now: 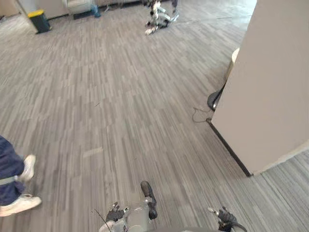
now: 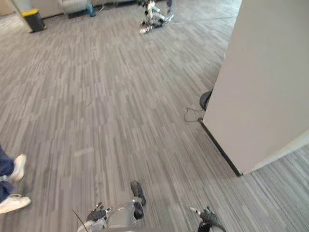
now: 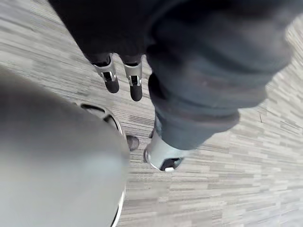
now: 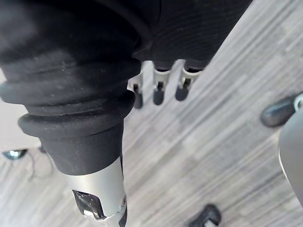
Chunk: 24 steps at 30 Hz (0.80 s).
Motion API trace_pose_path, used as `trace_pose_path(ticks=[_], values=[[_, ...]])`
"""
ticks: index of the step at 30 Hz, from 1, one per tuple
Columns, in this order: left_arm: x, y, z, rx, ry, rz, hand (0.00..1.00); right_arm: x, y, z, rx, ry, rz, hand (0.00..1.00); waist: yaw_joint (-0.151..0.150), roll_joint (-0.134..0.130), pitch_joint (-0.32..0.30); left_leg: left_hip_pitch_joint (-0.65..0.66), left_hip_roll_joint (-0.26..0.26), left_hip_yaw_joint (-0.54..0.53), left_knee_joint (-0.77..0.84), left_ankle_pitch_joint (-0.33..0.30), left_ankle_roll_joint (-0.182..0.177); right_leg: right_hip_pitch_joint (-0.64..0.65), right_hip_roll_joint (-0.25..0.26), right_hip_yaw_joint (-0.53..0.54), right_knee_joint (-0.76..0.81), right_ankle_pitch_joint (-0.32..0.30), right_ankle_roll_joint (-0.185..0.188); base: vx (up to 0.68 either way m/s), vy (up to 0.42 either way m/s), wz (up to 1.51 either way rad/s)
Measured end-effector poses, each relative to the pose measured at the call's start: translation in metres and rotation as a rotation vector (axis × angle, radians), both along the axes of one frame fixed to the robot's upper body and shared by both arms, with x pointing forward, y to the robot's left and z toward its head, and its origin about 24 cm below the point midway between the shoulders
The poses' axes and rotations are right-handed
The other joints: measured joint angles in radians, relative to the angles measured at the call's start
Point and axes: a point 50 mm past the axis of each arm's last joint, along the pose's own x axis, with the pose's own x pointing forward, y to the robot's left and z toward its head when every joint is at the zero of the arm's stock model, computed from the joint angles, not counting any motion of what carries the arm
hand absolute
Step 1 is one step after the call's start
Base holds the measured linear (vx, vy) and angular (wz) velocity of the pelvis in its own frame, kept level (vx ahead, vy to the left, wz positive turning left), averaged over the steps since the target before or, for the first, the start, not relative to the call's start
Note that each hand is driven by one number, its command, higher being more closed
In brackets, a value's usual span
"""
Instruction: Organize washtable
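My left hand (image 1: 115,212) hangs low at the bottom edge of the eye views, over grey plank flooring (image 1: 120,121). In the left wrist view its fingers (image 3: 111,78) point down, relaxed, with the thumb (image 3: 163,156) apart and nothing held. At the bottom right, my right hand (image 1: 223,216) hangs the same way. Its fingers (image 4: 158,90) are straight and its thumb (image 4: 99,198) is free, with bare floor beyond them.
A tall beige wall corner (image 1: 270,87) stands at the right, with a dark round base (image 1: 215,100) and a thin cable on the floor beside it. A person's legs and white shoes (image 1: 21,191) are at the left. Far off are a yellow-lidded bin (image 1: 38,20) and a robot lying on the floor (image 1: 159,17).
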Motion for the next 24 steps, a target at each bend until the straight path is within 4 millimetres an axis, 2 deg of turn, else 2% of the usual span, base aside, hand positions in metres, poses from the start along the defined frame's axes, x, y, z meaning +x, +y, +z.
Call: trace_pose_path(ticks=[1, 2, 3, 4, 5, 6, 7, 8, 9, 10, 11, 13, 14, 15, 16, 17, 18, 19, 20, 21, 22, 23, 24], values=[[-0.002, 0.009, 0.000, 0.027, 0.012, -0.023, 0.00, -0.004, 0.009, -0.003, 0.022, 0.015, 0.006, 0.00, -0.006, -0.043, -0.021, 0.049, -0.048, 0.021, 0.003, 0.020, 0.033, -0.079, -0.058, -0.004, 0.235, -0.002, 0.011, 0.82, 0.325, -0.44], [-0.001, 0.014, 0.001, 0.043, 0.015, -0.038, 0.00, -0.007, 0.014, -0.004, 0.035, 0.028, 0.003, 0.00, -0.006, -0.075, -0.020, 0.075, -0.077, 0.040, 0.011, 0.008, 0.050, -0.127, -0.086, -0.004, 0.362, 0.030, 0.036, 0.96, 0.326, -0.10], [0.004, 0.022, 0.003, 0.071, 0.019, -0.066, 0.00, -0.017, 0.023, -0.008, 0.066, 0.059, -0.015, 0.00, -0.020, -0.127, -0.016, 0.136, -0.141, 0.035, 0.048, -0.072, 0.086, -0.198, -0.133, -0.005, 0.593, 0.256, 0.122, 0.79, 0.257, 0.15], [0.006, 0.021, 0.003, 0.075, 0.021, -0.090, 0.00, -0.019, 0.024, -0.009, 0.068, 0.068, -0.017, 0.00, -0.032, -0.128, -0.013, 0.170, -0.155, 0.023, 0.050, -0.102, 0.088, -0.225, -0.144, -0.005, 0.673, 0.320, 0.147, 0.79, 0.216, 0.32], [0.010, 0.017, 0.003, 0.074, 0.019, -0.124, 0.00, -0.020, 0.021, -0.008, 0.065, 0.068, -0.026, 0.00, -0.034, -0.122, -0.008, 0.224, -0.162, 0.013, 0.047, -0.140, 0.087, -0.276, -0.152, -0.015, 0.786, 0.310, 0.142, 0.58, 0.161, 0.21], [0.015, 0.008, 0.003, 0.062, 0.014, -0.173, 0.00, -0.017, 0.014, -0.006, 0.044, 0.053, -0.028, 0.00, -0.036, -0.092, 0.011, 0.304, -0.161, -0.009, 0.031, -0.178, 0.081, -0.338, -0.158, -0.066, 0.883, 0.262, 0.120, 0.83, 0.223, 0.30], [0.021, -0.003, 0.003, 0.047, 0.002, -0.217, 0.00, -0.016, 0.009, -0.005, 0.029, 0.041, -0.041, 0.00, -0.057, -0.060, 0.027, 0.389, -0.158, -0.039, -0.001, -0.209, 0.075, -0.401, -0.159, -0.126, 0.926, 0.198, 0.088, 0.63, 0.166, 0.38], [0.022, -0.008, 0.002, 0.040, 0.000, -0.237, 0.00, -0.016, 0.007, -0.004, 0.024, 0.034, -0.043, 0.00, -0.065, -0.053, 0.028, 0.424, -0.158, -0.055, -0.020, -0.221, 0.073, -0.437, -0.159, -0.147, 0.926, 0.169, 0.077, 0.71, 0.122, 0.72], [0.027, -0.014, 0.002, 0.035, 0.000, -0.278, 0.00, -0.017, 0.006, -0.003, 0.019, 0.026, -0.047, 0.00, -0.076, -0.047, 0.031, 0.500, -0.157, -0.079, -0.063, -0.231, 0.059, -0.532, -0.158, -0.185, 0.869, 0.088, 0.049, 0.47, 0.060, 0.63], [0.030, -0.017, 0.003, 0.030, -0.003, -0.291, 0.00, -0.017, 0.006, -0.003, 0.019, 0.025, -0.050, 0.00, -0.084, -0.049, 0.032, 0.527, -0.157, -0.090, -0.075, -0.242, 0.056, -0.569, -0.156, -0.198, 0.817, 0.069, 0.039, 0.71, 0.002, 0.70], [0.032, -0.022, 0.003, 0.021, -0.007, -0.303, 0.00, -0.018, 0.006, -0.003, 0.021, 0.022, -0.061, 0.00, -0.092, -0.050, 0.033, 0.569, -0.154, -0.108, -0.087, -0.264, 0.050, -0.633, -0.153, -0.222, 0.653, 0.053, 0.034, 0.62, -0.084, 0.48], [0.035, -0.025, 0.003, 0.016, -0.009, -0.309, 0.00, -0.018, 0.006, -0.004, 0.030, 0.025, -0.076, 0.00, -0.101, -0.047, 0.034, 0.607, -0.143, -0.123, -0.100, -0.298, 0.029, -0.680, -0.146, -0.253, 0.361, 0.092, 0.009, 0.71, -0.135, 0.44], [0.036, -0.023, 0.004, 0.020, -0.011, -0.305, 0.00, -0.018, 0.007, -0.004, 0.033, 0.029, -0.075, 0.00, -0.110, -0.051, 0.035, 0.635, -0.137, -0.127, -0.107, -0.325, 0.006, -0.697, -0.129, -0.261, 0.125, 0.177, -0.002, 0.56, -0.148, 0.36], [0.033, -0.019, 0.003, 0.035, 0.001, -0.309, 0.00, -0.021, 0.007, -0.005, 0.038, 0.040, -0.076, 0.00, -0.113, -0.055, 0.036, 0.672, -0.133, -0.127, -0.112, -0.354, -0.020, -0.708, -0.121, -0.266, -0.038, 0.245, -0.005, 0.73, -0.209, 0.28], [0.026, -0.017, 0.001, 0.040, 0.021, -0.308, 0.00, -0.024, 0.007, -0.005, 0.039, 0.049, -0.078, 0.00, -0.111, -0.057, 0.035, 0.689, -0.131, -0.130, -0.103, -0.367, -0.032, -0.716, -0.116, -0.262, -0.039, 0.280, -0.016, 0.77, -0.237, 0.23], [0.017, -0.014, -0.002, 0.038, 0.054, -0.281, 0.00, -0.029, 0.009, -0.006, 0.045, 0.065, -0.091, 0.00, -0.113, -0.068, 0.028, 0.694, -0.113, -0.134, -0.019, -0.376, -0.041, -0.719, -0.106, -0.233, 0.038, 0.368, -0.062, 0.91, -0.344, 0.24], [0.009, -0.012, -0.004, 0.028, 0.074, -0.226, 0.00, -0.033, 0.007, -0.006, 0.046, 0.064, -0.123, 0.00, -0.116, -0.055, 0.032, 0.653, -0.074, -0.141, 0.156, -0.370, -0.049, -0.699, -0.105, -0.236, 0.097, 0.379, -0.075, 0.75, -0.319, 0.26], [0.009, -0.012, -0.004, 0.021, 0.071, -0.198, 0.00, -0.033, 0.003, -0.005, 0.037, 0.060, -0.139, 0.00, -0.115, -0.036, 0.039, 0.620, -0.041, -0.148, 0.270, -0.358, -0.071, -0.679, -0.095, -0.253, 0.120, 0.355, -0.089, 0.56, -0.272, 0.23], [0.008, -0.010, -0.005, 0.009, 0.068, -0.139, 0.00, -0.034, -0.005, -0.004, 0.018, 0.055, -0.150, 0.00, -0.114, -0.004, 0.048, 0.552, 0.021, -0.161, 0.470, -0.292, -0.139, -0.640, -0.064, -0.272, 0.137, 0.306, -0.104, 0.66, -0.284, -0.07], [-0.002, -0.005, -0.006, 0.000, 0.082, -0.047, 0.00, -0.027, -0.007, -0.002, 0.010, 0.038, -0.143, 0.00, -0.103, 0.009, 0.057, 0.441, 0.104, -0.189, 0.756, -0.117, -0.186, -0.579, -0.014, -0.269, 0.154, 0.240, -0.134, 0.66, -0.264, -0.26], [-0.007, -0.001, -0.007, 0.002, 0.091, -0.020, 0.00, -0.022, -0.007, -0.001, 0.008, 0.020, -0.144, 0.00, -0.101, 0.013, 0.058, 0.404, 0.138, -0.183, 0.864, -0.106, -0.183, -0.550, 0.006, -0.260, 0.154, 0.219, -0.144, 0.88, -0.319, -0.78], [-0.014, 0.003, -0.007, 0.003, 0.100, 0.015, 0.00, -0.015, -0.004, 0.000, 0.012, -0.006, -0.144, 0.00, -0.082, 0.006, 0.067, 0.361, 0.184, -0.157, 1.011, -0.121, -0.161, -0.478, 0.031, -0.229, 0.144, 0.192, -0.158, 0.59, -0.189, -0.82], [-0.014, 0.007, -0.006, 0.014, 0.089, 0.031, 0.00, -0.012, -0.003, 0.000, 0.016, -0.018, -0.152, 0.00, -0.070, -0.004, 0.073, 0.334, 0.199, -0.135, 1.059, -0.150, -0.121, -0.425, 0.038, -0.209, 0.120, 0.178, -0.165, 0.62, -0.187, -1.02]])
